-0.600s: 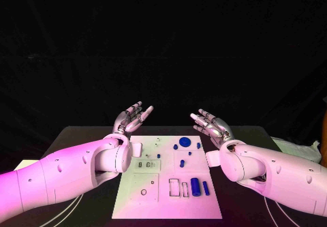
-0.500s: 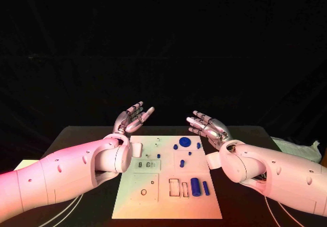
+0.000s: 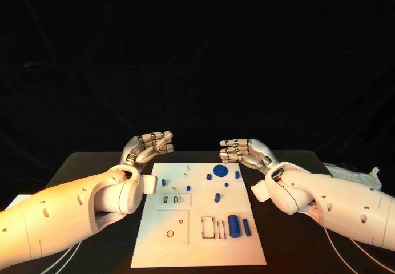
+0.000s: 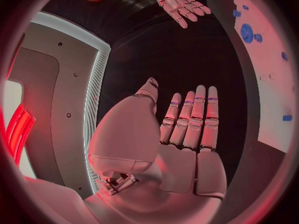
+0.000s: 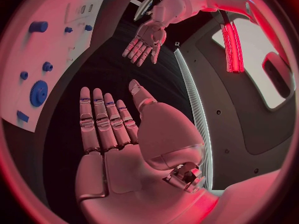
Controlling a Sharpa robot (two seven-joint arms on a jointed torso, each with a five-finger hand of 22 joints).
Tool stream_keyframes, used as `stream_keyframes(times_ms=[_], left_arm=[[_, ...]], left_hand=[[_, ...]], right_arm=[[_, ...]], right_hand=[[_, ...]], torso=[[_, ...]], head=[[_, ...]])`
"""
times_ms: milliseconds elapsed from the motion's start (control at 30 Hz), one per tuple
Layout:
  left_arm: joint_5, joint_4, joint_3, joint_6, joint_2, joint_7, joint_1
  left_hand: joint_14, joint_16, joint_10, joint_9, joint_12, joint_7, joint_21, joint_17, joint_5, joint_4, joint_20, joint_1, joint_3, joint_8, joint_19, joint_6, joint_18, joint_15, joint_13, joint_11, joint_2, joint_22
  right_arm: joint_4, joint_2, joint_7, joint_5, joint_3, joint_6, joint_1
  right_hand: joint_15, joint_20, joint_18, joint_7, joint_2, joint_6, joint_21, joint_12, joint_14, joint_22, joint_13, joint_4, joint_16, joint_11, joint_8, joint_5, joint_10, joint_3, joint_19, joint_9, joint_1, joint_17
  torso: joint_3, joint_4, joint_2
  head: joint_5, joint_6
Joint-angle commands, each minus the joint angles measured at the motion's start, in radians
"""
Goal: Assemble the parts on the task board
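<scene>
White plate of the task board (image 3: 200, 228) lies in the middle of the black table (image 3: 91, 165), and both hands are up beyond its far end, holding nothing at all. The left hand (image 3: 148, 147) has dropped since half a second ago: then its fingers pointed up and away, now they are turned inward toward the other hand in the head view, while its own wrist camera shows the fingers (image 4: 190, 117) lying side by side, palm bare. The right hand (image 3: 244, 152) has done the same, fingers turned inward toward the left hand, and in its wrist view they stretch out together over an empty palm (image 5: 118, 159). So both are loosely open, apart from each other, touching no part. On the board the blue pieces sit where they were: the round disc (image 3: 221, 170) near the far end, a short peg (image 3: 217, 197) in the middle, and the thick cylinder (image 3: 234, 226) beside a slimmer one (image 3: 247, 227) toward the near end, right of the two rectangular slots (image 3: 209, 228).
</scene>
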Motion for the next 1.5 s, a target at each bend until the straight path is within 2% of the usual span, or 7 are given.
stream_keyframes(times_ms=[33, 200, 600, 767, 967, 1100, 1500], left_arm=[[-0.020, 0.023, 0.001, 0.068, -0.015, 0.011, 0.005], [-0.030, 0.074, 0.001, 0.086, -0.054, -0.008, 0.009], [0.018, 0.211, 0.003, 0.111, -0.140, -0.035, 0.024], [0.037, 0.264, 0.006, 0.122, -0.165, -0.042, 0.031], [0.044, 0.310, 0.009, 0.130, -0.185, -0.047, 0.040], [0.047, 0.320, 0.009, 0.132, -0.189, -0.050, 0.043], [0.053, 0.324, 0.010, 0.134, -0.193, -0.056, 0.045]], left_hand=[[0.094, 0.030, 0.077, 0.000, 0.015, 0.028, 0.040, 0.021, -0.005, -0.017, -0.024, 0.011, -0.006, 0.007, 0.088, 0.063, 0.014, -0.027, 0.003, -0.022, 0.013, 0.012], [0.163, 0.037, 0.137, -0.006, 0.009, 0.013, 0.057, 0.049, -0.005, -0.034, -0.047, 0.013, -0.022, 0.001, 0.149, 0.110, 0.013, -0.050, 0.000, -0.040, 0.026, 0.012], [0.210, 0.022, 0.164, -0.011, -0.028, 0.006, 0.086, 0.088, -0.004, -0.059, -0.066, 0.020, -0.041, -0.028, 0.226, 0.133, 0.012, -0.065, -0.004, -0.048, 0.038, 0.017], [0.215, 0.019, 0.164, -0.011, -0.035, 0.006, 0.094, 0.094, -0.004, -0.063, -0.068, 0.020, -0.044, -0.034, 0.238, 0.134, 0.011, -0.066, -0.005, -0.048, 0.040, 0.019], [0.215, 0.017, 0.163, -0.011, -0.038, 0.007, 0.096, 0.096, -0.004, -0.065, -0.069, 0.020, -0.045, -0.037, 0.241, 0.133, 0.011, -0.066, -0.005, -0.047, 0.040, 0.020], [0.214, 0.015, 0.162, -0.011, -0.041, 0.008, 0.098, 0.098, -0.004, -0.066, -0.069, 0.019, -0.047, -0.039, 0.244, 0.132, 0.011, -0.066, -0.005, -0.047, 0.040, 0.020], [0.213, 0.011, 0.159, -0.012, -0.046, 0.010, 0.100, 0.100, -0.004, -0.068, -0.069, 0.019, -0.049, -0.044, 0.246, 0.131, 0.010, -0.065, -0.005, -0.045, 0.041, 0.021]], right_arm=[[-0.004, 0.001, -0.003, -0.267, 0.004, -0.035, 0.011], [-0.015, 0.007, -0.051, -0.430, 0.008, -0.038, 0.035], [-0.057, 0.041, -0.282, -0.927, 0.012, 0.051, 0.101], [-0.057, 0.051, -0.361, -1.071, 0.015, 0.132, 0.117], [-0.056, 0.061, -0.430, -1.212, 0.018, 0.208, 0.127], [-0.051, 0.063, -0.450, -1.251, 0.022, 0.231, 0.129], [-0.052, 0.072, -0.463, -1.279, 0.026, 0.278, 0.130]], right_hand=[[-0.053, -0.046, 0.024, 0.037, -0.013, 0.206, 0.048, 0.001, 0.220, 0.000, 0.003, -0.062, 0.016, -0.041, 0.009, -0.012, 0.195, 0.038, 0.181, 0.004, 0.037, 0.006], [-0.075, -0.070, 0.022, 0.024, -0.027, 0.246, 0.068, -0.011, 0.276, 0.002, 0.004, -0.095, 0.018, -0.056, 0.003, -0.005, 0.247, 0.062, 0.237, 0.005, 0.038, 0.012], [-0.167, -0.176, 0.022, -0.021, -0.083, 0.334, 0.241, -0.032, 0.564, 0.078, 0.005, -0.104, 0.136, -0.115, -0.003, 0.008, 0.369, 0.090, 0.475, 0.008, 0.036, 0.101], [-0.187, -0.197, 0.018, -0.037, -0.093, 0.345, 0.328, -0.038, 0.608, 0.124, 0.004, -0.095, 0.276, -0.125, -0.020, -0.012, 0.355, 0.101, 0.545, 0.006, 0.006, 0.193], [-0.191, -0.203, 0.015, -0.042, -0.115, 0.347, 0.457, -0.038, 0.607, 0.201, 0.005, -0.083, 0.566, -0.131, -0.028, -0.022, 0.330, 0.131, 0.575, 0.005, -0.030, 0.401], [-0.189, -0.201, 0.002, -0.044, -0.128, 0.345, 0.604, -0.036, 0.602, 0.351, 0.006, -0.072, 0.741, -0.131, -0.029, -0.026, 0.319, 0.151, 0.576, 0.005, -0.037, 0.579], [-0.185, -0.191, -0.009, -0.048, -0.133, 0.346, 0.727, -0.037, 0.592, 0.477, 0.006, -0.051, 0.865, -0.128, -0.027, -0.028, 0.310, 0.181, 0.555, 0.006, -0.033, 0.709]], torso=[[-0.0048, 0.0092, 0.026], [-0.0067, 0.0217, 0.049], [-0.0284, 0.0560, 0.111], [-0.0358, 0.0660, 0.132], [-0.0425, 0.0719, 0.155], [-0.0453, 0.0732, 0.166], [-0.0516, 0.0794, 0.181]], head=[[-0.011, 0.008], [-0.015, 0.017], [-0.051, 0.023], [-0.062, 0.024], [-0.072, 0.032], [-0.075, 0.033], [-0.083, 0.032]])
